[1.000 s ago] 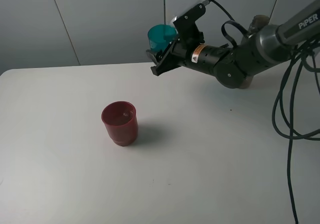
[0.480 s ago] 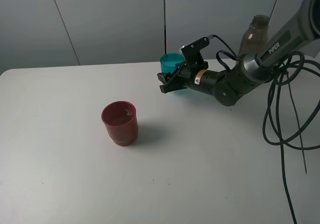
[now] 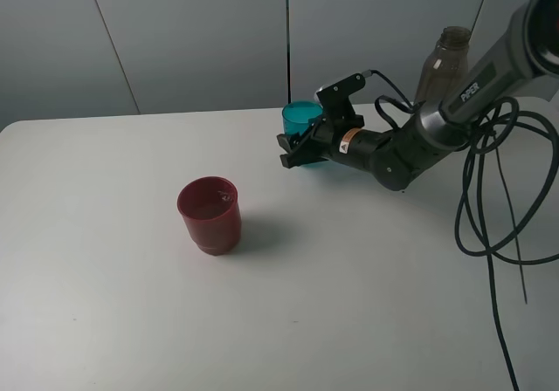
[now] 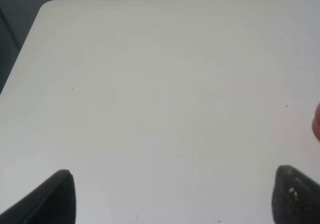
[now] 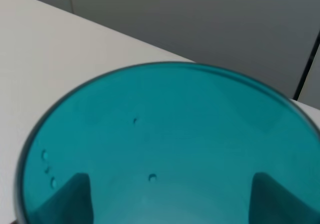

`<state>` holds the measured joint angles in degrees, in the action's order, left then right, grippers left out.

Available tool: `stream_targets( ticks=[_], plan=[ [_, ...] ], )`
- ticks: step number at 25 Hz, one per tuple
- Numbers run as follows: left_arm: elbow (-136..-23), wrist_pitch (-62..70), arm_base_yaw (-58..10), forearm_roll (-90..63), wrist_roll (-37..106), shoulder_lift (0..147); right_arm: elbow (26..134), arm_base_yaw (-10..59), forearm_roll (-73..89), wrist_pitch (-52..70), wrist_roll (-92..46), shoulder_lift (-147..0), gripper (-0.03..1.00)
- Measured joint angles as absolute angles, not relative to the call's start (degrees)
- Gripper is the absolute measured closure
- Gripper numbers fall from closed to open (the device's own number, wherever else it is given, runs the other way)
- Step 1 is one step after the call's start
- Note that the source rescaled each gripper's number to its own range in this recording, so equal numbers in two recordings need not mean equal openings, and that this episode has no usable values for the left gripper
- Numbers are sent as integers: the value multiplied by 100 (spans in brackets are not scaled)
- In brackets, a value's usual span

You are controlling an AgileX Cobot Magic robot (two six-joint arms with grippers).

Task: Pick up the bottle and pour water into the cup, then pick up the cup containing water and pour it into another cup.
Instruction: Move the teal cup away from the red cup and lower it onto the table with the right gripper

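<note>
The teal cup (image 3: 301, 114) stands upright at table level at the back centre, held in my right gripper (image 3: 295, 146). In the right wrist view the teal cup (image 5: 165, 149) fills the frame, and both fingers (image 5: 70, 199) show through its walls, shut on it. The wider red cup (image 3: 210, 215) stands left of centre with liquid in it, well apart from the teal cup. The grey-brown bottle (image 3: 441, 59) stands upright behind my right arm. My left gripper (image 4: 177, 191) is open and empty above bare table, and a sliver of the red cup (image 4: 316, 124) shows at the edge of its view.
Black cables (image 3: 493, 208) hang over the right side of the white table (image 3: 113, 321). A grey panelled wall (image 3: 175, 42) stands behind the table's back edge.
My right gripper has brought the teal cup down from a raised, tilted pose to upright at table level, a little to the right. The bottle has come into view behind the arm.
</note>
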<state>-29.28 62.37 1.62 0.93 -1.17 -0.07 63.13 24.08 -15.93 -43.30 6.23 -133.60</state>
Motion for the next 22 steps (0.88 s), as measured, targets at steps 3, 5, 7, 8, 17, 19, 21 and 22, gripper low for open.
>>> stream_targets(
  ticks=[3, 5, 7, 8, 17, 19, 21, 22],
  plan=[
    [-2928, 6237, 162, 93, -117, -7, 6313, 2408, -1593, -4232, 623, -13362, 92],
    [-2928, 6237, 162, 93, -117, -7, 6313, 2408, -1593, -4221, 623, -13362, 92],
    [-2928, 6237, 162, 93, -117, -7, 6313, 2408, -1593, -4221, 623, -13362, 92],
    [-2928, 6237, 162, 93, -117, -7, 6313, 2408, -1593, -4221, 623, -13362, 92],
    [-2928, 6237, 162, 93, -117, -7, 6313, 2408, -1593, -3954, 663, -13265, -2],
    [-2928, 6237, 162, 93, -117, -7, 6313, 2408, -1593, -3701, 686, -13159, -2],
    [-2928, 6237, 162, 93, -117, -7, 6313, 2408, -1593, -3332, 686, -13029, -3],
    [-2928, 6237, 162, 93, -117, -7, 6301, 2408, -1593, -3110, 686, -12951, -3]
  ],
)
